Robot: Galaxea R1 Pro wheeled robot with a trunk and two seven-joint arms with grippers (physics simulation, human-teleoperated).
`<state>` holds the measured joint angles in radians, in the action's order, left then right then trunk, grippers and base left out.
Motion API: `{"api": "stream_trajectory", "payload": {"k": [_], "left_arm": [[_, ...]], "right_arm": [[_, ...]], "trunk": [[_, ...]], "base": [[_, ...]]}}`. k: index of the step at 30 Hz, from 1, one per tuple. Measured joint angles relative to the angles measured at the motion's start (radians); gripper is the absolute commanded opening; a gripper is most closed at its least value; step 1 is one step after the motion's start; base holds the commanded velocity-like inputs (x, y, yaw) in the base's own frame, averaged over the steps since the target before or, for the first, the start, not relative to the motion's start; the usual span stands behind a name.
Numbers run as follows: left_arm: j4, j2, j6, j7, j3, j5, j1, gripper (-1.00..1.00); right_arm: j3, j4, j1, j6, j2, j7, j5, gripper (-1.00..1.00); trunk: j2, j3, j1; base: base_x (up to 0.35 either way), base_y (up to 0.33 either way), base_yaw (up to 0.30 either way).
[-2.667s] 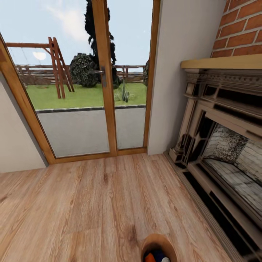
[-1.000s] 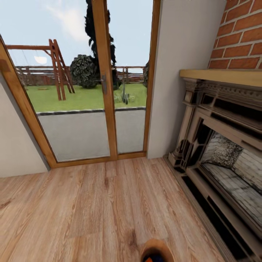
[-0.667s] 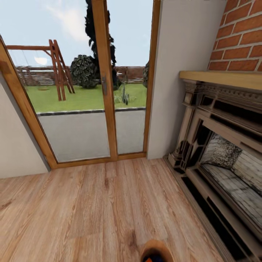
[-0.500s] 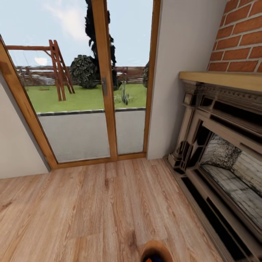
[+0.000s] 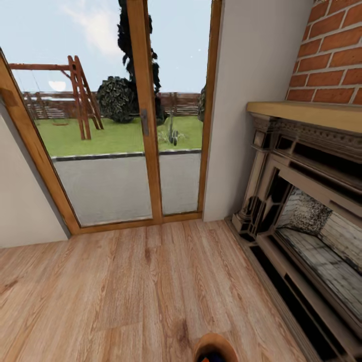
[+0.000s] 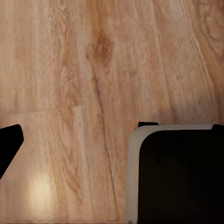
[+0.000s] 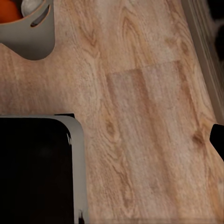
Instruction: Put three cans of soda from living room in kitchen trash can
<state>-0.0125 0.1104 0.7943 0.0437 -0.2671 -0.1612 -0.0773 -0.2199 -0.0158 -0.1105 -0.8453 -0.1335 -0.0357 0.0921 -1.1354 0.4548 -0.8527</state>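
View: drifts slightly; basket [image 5: 215, 350] slips lower at bottom edge.
Cans [image 7: 8, 10]: riding in basket, kitchen not reached.
Grippers: state cannot be told.

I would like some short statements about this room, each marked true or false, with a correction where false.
1. The glass doors have wooden frames. True.
2. The fireplace stands left of the doors. False: it stands to their right.
3. The floor is tiled. False: it is wood.
4. Brick rises above the mantel. True.
5. A basket on the floor holds something orange. True.
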Motion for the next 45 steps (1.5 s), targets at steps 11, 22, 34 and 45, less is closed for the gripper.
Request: {"api": "stream_trajectory", "payload": {"k": [11, 22, 34, 45], "left_arm": [[0.019, -0.001, -0.038, -0.015, 0.000, -0.001, -0.057, 1.00], [0.022, -0.002, -0.088, -0.016, -0.002, 0.005, -0.083, 1.00], [0.022, -0.002, -0.090, -0.018, -0.004, 0.008, -0.085, 1.00], [0.022, -0.002, -0.089, -0.018, -0.004, 0.009, -0.093, 1.00]], "right_arm": [[0.000, 0.001, 0.000, 0.039, 0.000, 0.000, 0.000, 1.00], [0.001, 0.001, 0.000, 0.048, 0.000, 0.000, 0.000, 1.00], [0.001, -0.001, 0.000, 0.051, 0.002, 0.000, 0.000, 1.00], [-0.001, -0.022, 0.000, 0.052, 0.014, 0.000, 0.000, 1.00]], "trunk": [[0.077, -0.034, 0.042], [0.154, -0.069, 0.084], [0.238, -0.107, 0.130], [0.315, -0.141, 0.173]], "base": [[0.000, 0.000, 0.000], [0.000, 0.000, 0.000], [0.000, 0.000, 0.000], [0.000, 0.000, 0.000]]}}
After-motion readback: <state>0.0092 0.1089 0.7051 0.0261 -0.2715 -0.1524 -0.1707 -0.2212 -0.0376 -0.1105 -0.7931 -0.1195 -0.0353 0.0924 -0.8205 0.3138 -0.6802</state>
